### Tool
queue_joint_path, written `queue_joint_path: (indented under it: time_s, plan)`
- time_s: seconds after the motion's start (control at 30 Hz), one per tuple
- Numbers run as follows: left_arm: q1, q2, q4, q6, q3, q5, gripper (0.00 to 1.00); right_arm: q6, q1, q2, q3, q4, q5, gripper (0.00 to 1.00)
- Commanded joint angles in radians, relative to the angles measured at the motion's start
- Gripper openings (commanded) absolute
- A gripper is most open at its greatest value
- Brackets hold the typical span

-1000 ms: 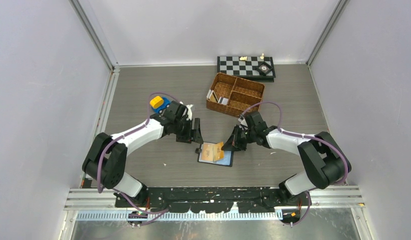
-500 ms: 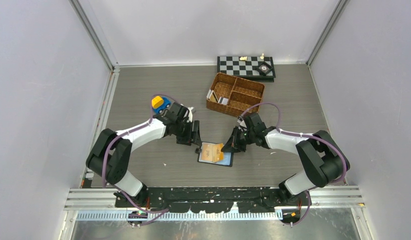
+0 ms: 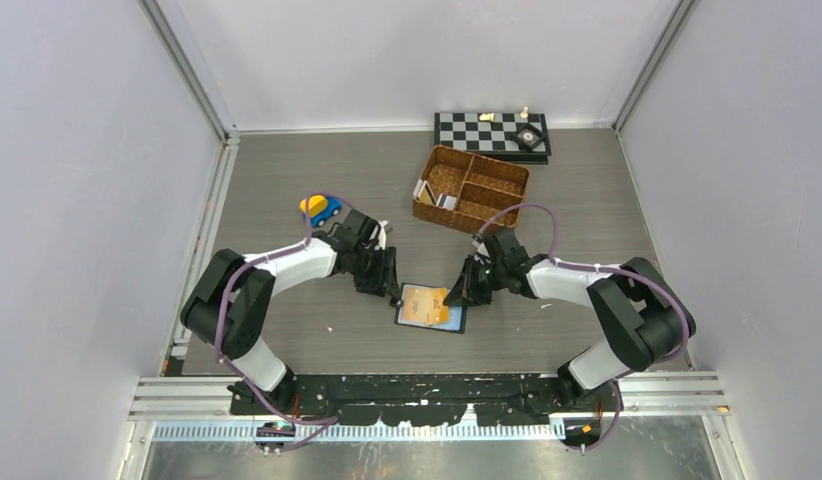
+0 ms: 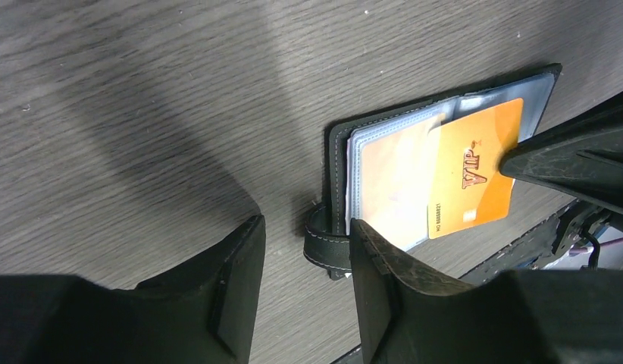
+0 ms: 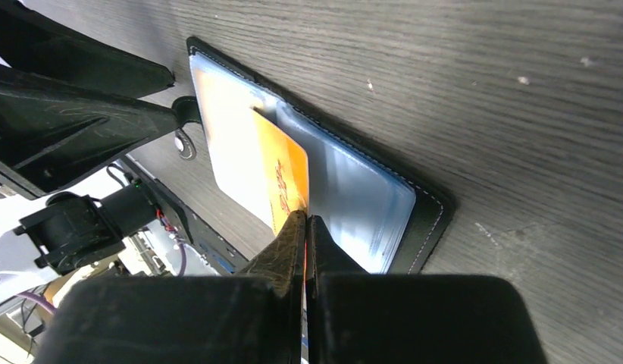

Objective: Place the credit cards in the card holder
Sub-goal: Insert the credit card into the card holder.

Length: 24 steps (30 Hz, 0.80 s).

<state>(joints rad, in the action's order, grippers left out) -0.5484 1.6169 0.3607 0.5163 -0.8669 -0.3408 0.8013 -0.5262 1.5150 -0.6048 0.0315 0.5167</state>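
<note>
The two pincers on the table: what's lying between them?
In the top view, the open black card holder lies between the left pincer and right pincer; the right one pinches an orange card over it.

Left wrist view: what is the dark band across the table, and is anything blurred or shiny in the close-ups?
Left wrist view: a soft shadow falls diagonally across the table; the orange card reads sharp. Right wrist view: clear sleeves in the card holder show pale glare; the right gripper is dark, with little detail.
</note>
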Motion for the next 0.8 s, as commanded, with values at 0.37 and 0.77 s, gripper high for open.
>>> queue_joint_path:
  time_s: [0.37, 0.77]
  plan:
    - [0.001, 0.019, -0.043, -0.011, 0.029, -0.014, 0.31, -0.017, -0.056, 0.050, 0.024, -0.152, -0.156, 0.00]
    - [0.001, 0.027, -0.060, -0.010, 0.045, -0.036, 0.00, -0.001, -0.076, 0.020, 0.039, -0.151, -0.256, 0.00]
